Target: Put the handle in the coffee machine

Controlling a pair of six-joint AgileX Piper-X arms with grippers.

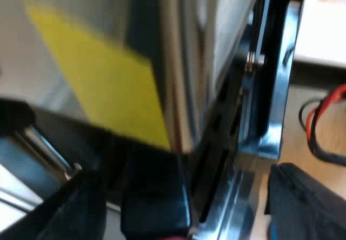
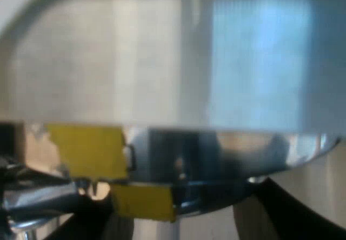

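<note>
Shiny steel espresso machine (image 1: 184, 61), yellow sticker (image 1: 102, 72).

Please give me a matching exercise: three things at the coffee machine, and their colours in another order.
Things:
1. patch stuck on the machine
2. machine's metal body
3. table

Colours:
a. pale wood
b. yellow
c. shiny silver

Pairs: 1-b; 2-c; 3-a
</note>
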